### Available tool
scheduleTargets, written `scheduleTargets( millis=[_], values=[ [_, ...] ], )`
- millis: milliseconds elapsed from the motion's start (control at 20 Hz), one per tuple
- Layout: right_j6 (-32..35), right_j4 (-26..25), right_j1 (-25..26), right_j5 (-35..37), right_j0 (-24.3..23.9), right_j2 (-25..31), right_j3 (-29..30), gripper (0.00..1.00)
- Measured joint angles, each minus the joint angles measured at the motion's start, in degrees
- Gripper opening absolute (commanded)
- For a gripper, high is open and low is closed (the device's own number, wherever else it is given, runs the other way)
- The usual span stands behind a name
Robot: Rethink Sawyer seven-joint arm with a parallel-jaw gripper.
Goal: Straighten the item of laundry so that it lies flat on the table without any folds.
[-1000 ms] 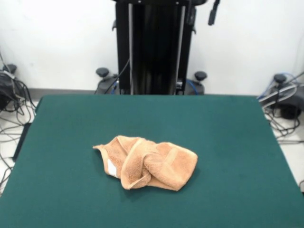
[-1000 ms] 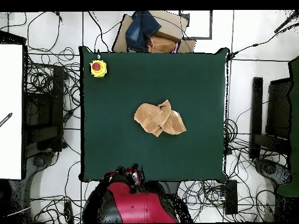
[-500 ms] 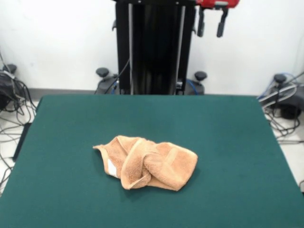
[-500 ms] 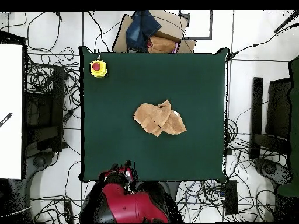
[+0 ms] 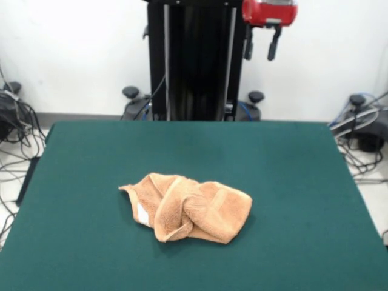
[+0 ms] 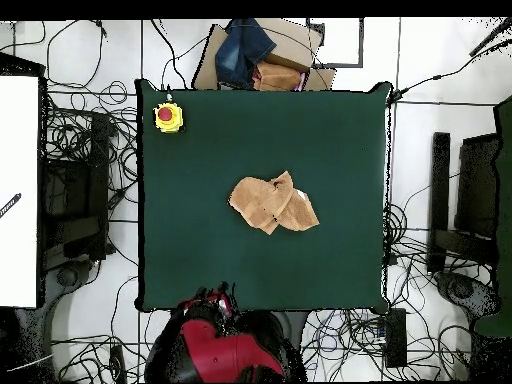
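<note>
The large dark green felt-topped table (image 5: 303, 182) bears the crumpled tan-orange terry hand towel (image 5: 188, 207) near its middle, light, soft and limp; an outer corner seems the best hold. A small yellow box with a red button (image 6: 168, 116) sits at a table corner, well clear of the towel, and the red gripper with two black fingers hangs spread and empty beyond the table's edge.

A plain white wall (image 5: 73, 54) stands behind the work area. Tangled cables (image 6: 90, 150) cover the pale floor (image 6: 410, 180). A cardboard box (image 6: 265, 55) holding blue cloth (image 6: 243, 48) lies nearby.
</note>
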Motion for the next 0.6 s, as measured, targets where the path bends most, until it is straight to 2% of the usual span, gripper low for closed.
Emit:
scheduleTargets(
  millis=[350,600],
  values=[
    [0.0,-0.3,5.1,-5.2,1.0,-2.0,0.2,1.00],
    [0.0,-1.3,6.0,-6.2,0.4,-2.5,0.8,1.00]
  ],
)
